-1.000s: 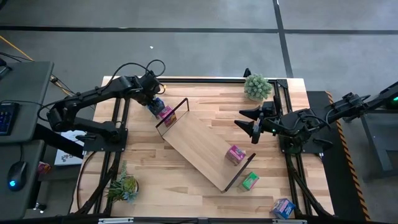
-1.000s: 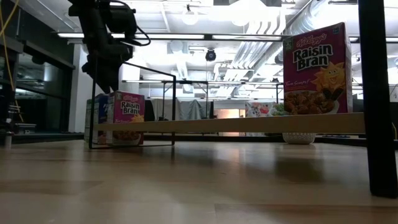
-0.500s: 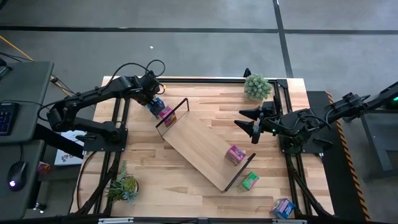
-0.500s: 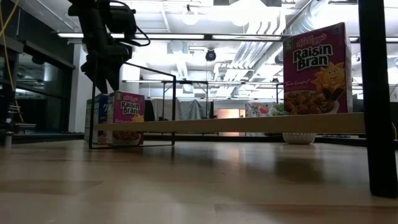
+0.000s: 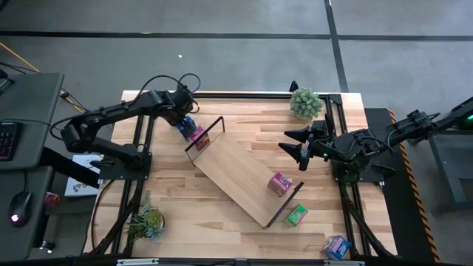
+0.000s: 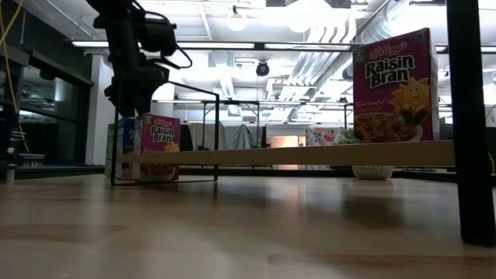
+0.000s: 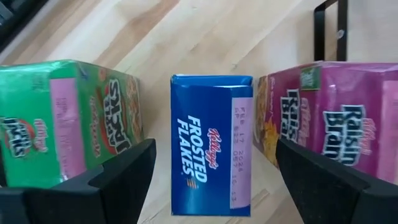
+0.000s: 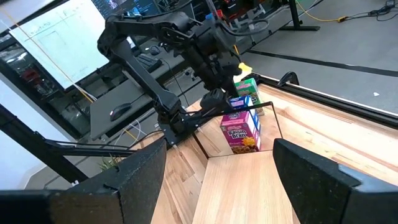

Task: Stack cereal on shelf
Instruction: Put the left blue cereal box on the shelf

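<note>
One pink box (image 5: 279, 182) stands on the shelf (image 5: 236, 166), we judge five left; left hand (image 5: 184, 120) spread wide astride the blue box (image 7: 211, 143), right hand (image 5: 290, 146) waits wide near the bench's (image 5: 244, 111) right edge

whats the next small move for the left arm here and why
Probably lower the left claw a little and close it on the blue box. Its fingers stand open on either side of the blue cereal box, which already stands upright between the green box and the pink box at the shelf end, so it looks ready to be grasped.
</note>
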`<state>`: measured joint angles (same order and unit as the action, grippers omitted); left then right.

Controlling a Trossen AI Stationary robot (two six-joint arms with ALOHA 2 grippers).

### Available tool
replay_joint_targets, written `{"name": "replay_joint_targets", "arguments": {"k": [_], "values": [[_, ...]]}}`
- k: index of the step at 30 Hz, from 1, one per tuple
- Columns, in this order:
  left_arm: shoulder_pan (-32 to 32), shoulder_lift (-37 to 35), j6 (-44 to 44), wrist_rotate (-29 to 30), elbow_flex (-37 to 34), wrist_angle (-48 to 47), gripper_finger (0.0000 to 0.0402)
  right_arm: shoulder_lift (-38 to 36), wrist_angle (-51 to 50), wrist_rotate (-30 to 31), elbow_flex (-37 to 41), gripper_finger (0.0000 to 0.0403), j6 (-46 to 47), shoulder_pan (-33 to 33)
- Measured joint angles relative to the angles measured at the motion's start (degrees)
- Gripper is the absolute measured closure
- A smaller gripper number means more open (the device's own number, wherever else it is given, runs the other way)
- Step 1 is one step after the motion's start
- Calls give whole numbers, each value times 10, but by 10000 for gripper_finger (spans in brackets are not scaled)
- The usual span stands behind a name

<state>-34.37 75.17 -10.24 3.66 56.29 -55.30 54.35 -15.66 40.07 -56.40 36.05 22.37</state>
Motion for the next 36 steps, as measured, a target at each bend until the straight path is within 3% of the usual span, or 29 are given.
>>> {"name": "replay_joint_targets", "arguments": {"k": [14,30,36], "values": [[0,45,10,2,0,8,96,0,0,0,0,114,0,0],[0,45,4,12,3,7,250,0,0,0,0,114,0,0],[0,25,9,12,84,-88,274,0,0,6,0,114,0,0]]}}
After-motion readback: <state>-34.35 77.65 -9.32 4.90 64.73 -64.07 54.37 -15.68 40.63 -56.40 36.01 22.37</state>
